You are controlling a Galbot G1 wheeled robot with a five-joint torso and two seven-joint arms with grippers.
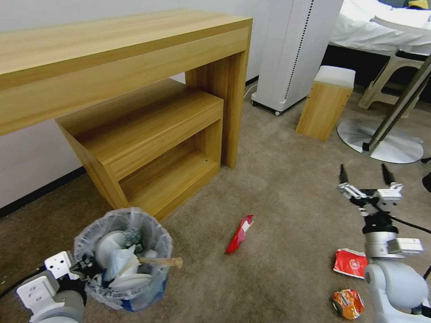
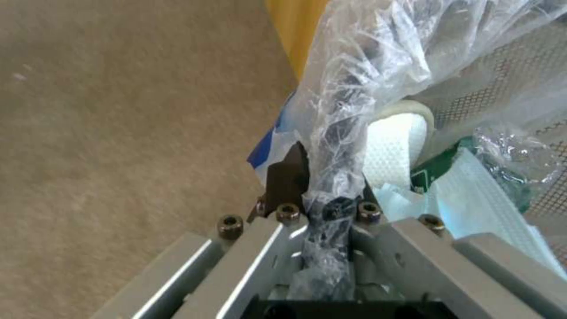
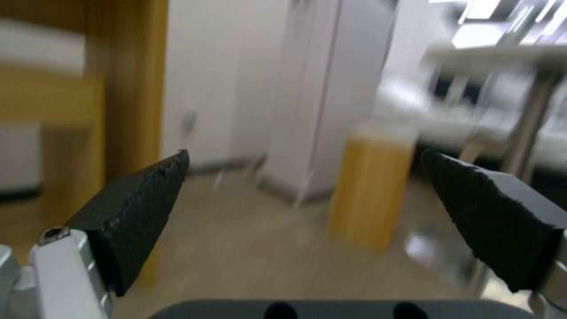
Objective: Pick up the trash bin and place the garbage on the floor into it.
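The trash bin (image 1: 123,258) hangs at the lower left, its blue base under a crinkly plastic liner. My left gripper (image 1: 85,269) is shut on its rim; the left wrist view shows the gripper (image 2: 331,186) pinching the liner (image 2: 366,66). Inside lie a white slipper (image 2: 396,141), paper and a wooden stick (image 1: 164,261) poking over the rim. Garbage on the floor (image 1: 287,211): a long red packet (image 1: 239,233) in the middle, a flat red packet (image 1: 350,262) and a crumpled orange packet (image 1: 348,303) by my right arm. My right gripper (image 1: 364,172) (image 3: 304,155) is open and holds nothing, raised above the carpet.
A wooden desk (image 1: 134,89) with a lower shelf unit stands behind the bin. A white appliance (image 1: 296,45), a small wooden stool (image 1: 325,103) and a round metal table base (image 1: 381,139) are at the back right. Open carpet lies between the bin and the packets.
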